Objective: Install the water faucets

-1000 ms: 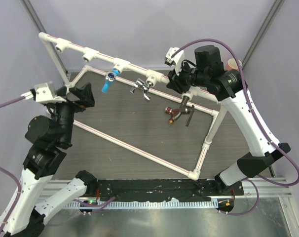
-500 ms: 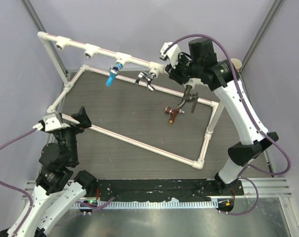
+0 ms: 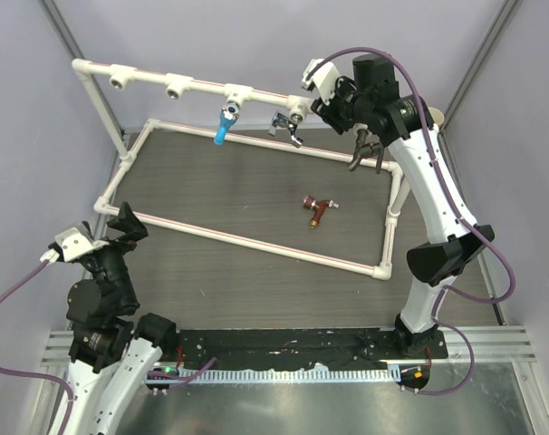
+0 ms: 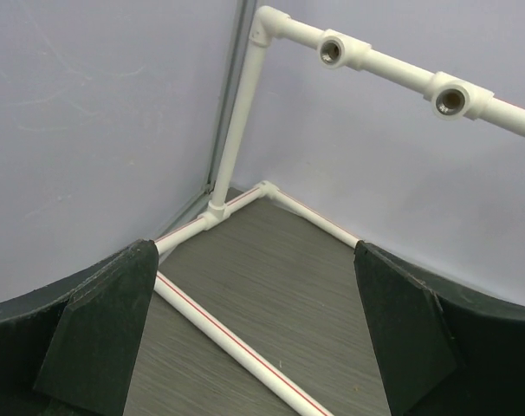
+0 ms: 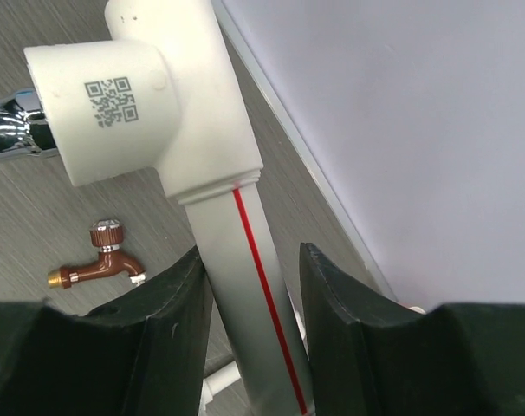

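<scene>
Pale purple-grey walls stand on three sides of me, flat and plain. A dark metal pole runs up the back left corner, and another pole runs up the back right. My table top is dark wood with thin lines in it. At my end lies a black strip, then a shiny grey metal sheet. The light is soft and even.

my left arm and right arm have white links and black round joints. a thin purple cable leaves each white wrist box. the left gripper fingers are black wedges.
</scene>
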